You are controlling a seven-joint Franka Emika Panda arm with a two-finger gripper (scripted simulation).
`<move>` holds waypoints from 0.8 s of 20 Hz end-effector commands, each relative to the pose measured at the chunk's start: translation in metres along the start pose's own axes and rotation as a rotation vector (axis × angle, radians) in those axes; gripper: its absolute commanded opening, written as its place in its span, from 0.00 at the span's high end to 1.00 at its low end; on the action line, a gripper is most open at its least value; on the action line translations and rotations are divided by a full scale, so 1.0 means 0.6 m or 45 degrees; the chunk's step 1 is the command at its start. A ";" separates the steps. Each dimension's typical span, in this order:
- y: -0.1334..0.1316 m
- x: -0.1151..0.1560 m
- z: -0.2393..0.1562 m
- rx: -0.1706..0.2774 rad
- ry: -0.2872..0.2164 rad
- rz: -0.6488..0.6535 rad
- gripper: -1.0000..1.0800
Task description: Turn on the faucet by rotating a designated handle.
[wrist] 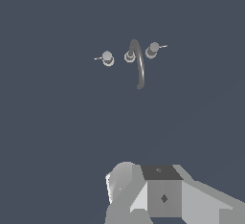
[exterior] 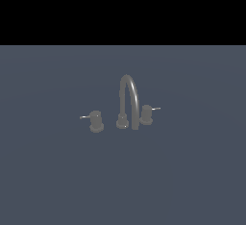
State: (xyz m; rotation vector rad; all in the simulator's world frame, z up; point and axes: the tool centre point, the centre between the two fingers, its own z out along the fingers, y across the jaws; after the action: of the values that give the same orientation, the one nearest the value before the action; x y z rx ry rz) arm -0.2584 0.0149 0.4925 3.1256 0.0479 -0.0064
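My gripper [wrist: 143, 194] shows only as a pale blocky housing in the wrist view; the fingertips are out of sight, so I cannot tell whether my jaws are open or closed. They hold nothing I can see. The faucet [exterior: 128, 101] stands well apart from me on the blue-grey floor [exterior: 57, 171]. In the exterior view, the handle [exterior: 96, 120] sits at nine o'clock from the spout's base, its pale pin pointing toward nine o'clock. The twin knob [exterior: 146, 114] sits at three o'clock.
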 end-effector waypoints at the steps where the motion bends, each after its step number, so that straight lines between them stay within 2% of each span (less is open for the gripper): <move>1: 0.000 0.000 0.000 0.000 0.000 0.000 1.00; 9: -0.011 0.005 0.018 0.001 0.000 0.045 1.00; 16: -0.039 0.020 0.064 0.002 -0.001 0.158 1.00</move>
State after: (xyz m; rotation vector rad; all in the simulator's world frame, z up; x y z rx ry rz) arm -0.2496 0.0338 0.4611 3.1251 -0.1104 -0.0061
